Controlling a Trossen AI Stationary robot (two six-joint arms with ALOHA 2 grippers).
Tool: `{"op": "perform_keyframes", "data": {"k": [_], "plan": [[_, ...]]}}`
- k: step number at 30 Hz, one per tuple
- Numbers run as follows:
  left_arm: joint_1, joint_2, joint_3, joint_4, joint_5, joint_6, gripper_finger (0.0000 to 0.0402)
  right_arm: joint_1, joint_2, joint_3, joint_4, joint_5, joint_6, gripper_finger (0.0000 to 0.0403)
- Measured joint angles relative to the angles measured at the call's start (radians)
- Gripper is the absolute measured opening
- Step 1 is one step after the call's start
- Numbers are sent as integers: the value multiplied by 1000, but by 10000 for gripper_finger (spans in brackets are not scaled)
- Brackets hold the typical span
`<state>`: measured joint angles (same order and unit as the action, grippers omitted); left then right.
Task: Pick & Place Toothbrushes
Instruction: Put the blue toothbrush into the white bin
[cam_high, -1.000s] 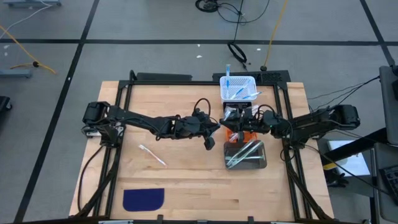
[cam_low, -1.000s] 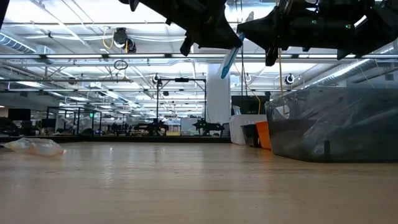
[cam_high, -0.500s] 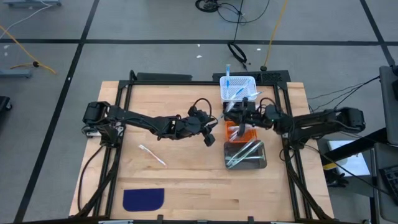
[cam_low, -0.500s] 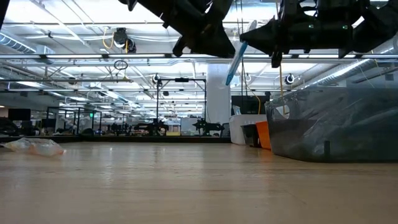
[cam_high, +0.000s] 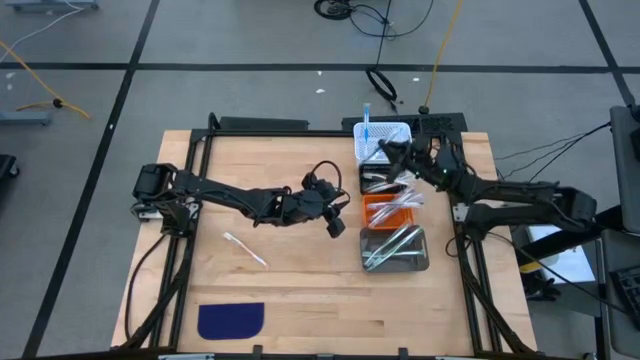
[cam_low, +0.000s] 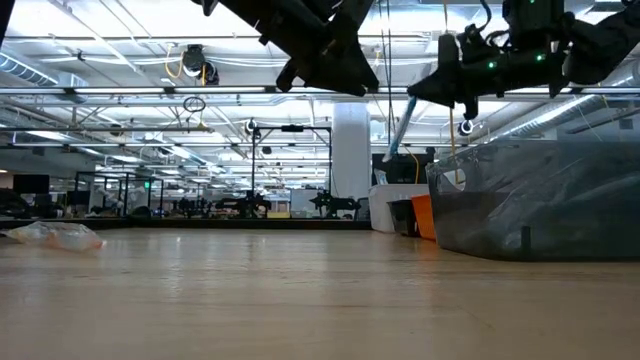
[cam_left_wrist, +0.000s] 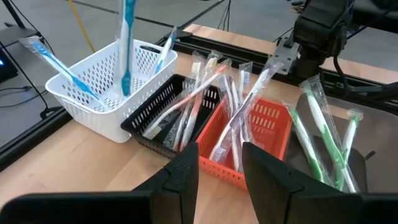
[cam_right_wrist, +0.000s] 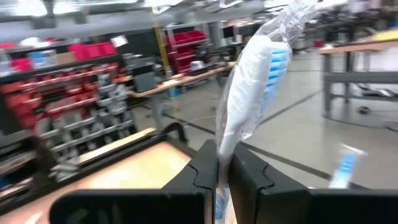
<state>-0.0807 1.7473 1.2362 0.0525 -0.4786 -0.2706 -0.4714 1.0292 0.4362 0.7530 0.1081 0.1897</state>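
My right gripper (cam_high: 392, 152) hovers over the white basket (cam_high: 400, 131) at the table's far side, shut on a blue-and-white toothbrush (cam_low: 400, 125) in a clear wrapper. This toothbrush (cam_left_wrist: 127, 43) hangs above the basket. My left gripper (cam_high: 338, 222) is open and stays in the air left of the bins, touching nothing. More toothbrushes lie in the white basket, the black bin (cam_left_wrist: 163, 111), the orange bin (cam_left_wrist: 264, 121) and the grey bin (cam_high: 395, 248). One wrapped toothbrush (cam_high: 245, 249) lies flat on the wood. My right gripper pinches the wrapped toothbrush by its handle (cam_right_wrist: 222, 152) between the two fingers (cam_right_wrist: 204, 169). The bristle head (cam_right_wrist: 267, 62) reaches out beyond the fingertips. The brush is lifted clear and hangs slanting down below the gripper over the white basket.
A dark blue cloth patch (cam_high: 230, 320) lies near the table's near left corner. The four bins stand in a row from far to near on the right half. A black frame (cam_high: 190, 180) runs round the table. Open wood spans the left half.
My right gripper has travelled toward the table's far edge, from above the black and orange bins to above the white basket, carrying the blue toothbrush along, still shut on it. The brush stays lifted clear throughout.
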Motion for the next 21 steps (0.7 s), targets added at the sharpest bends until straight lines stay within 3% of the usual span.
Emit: {"op": "perform_keyframes", "data": {"k": [8,21], "plan": [[1,0,0,0,0,0,124,-160,42,0,5,-2,61,11],[1,0,0,2,2,1,124,-266,180,0,73,-8,120,11]]}}
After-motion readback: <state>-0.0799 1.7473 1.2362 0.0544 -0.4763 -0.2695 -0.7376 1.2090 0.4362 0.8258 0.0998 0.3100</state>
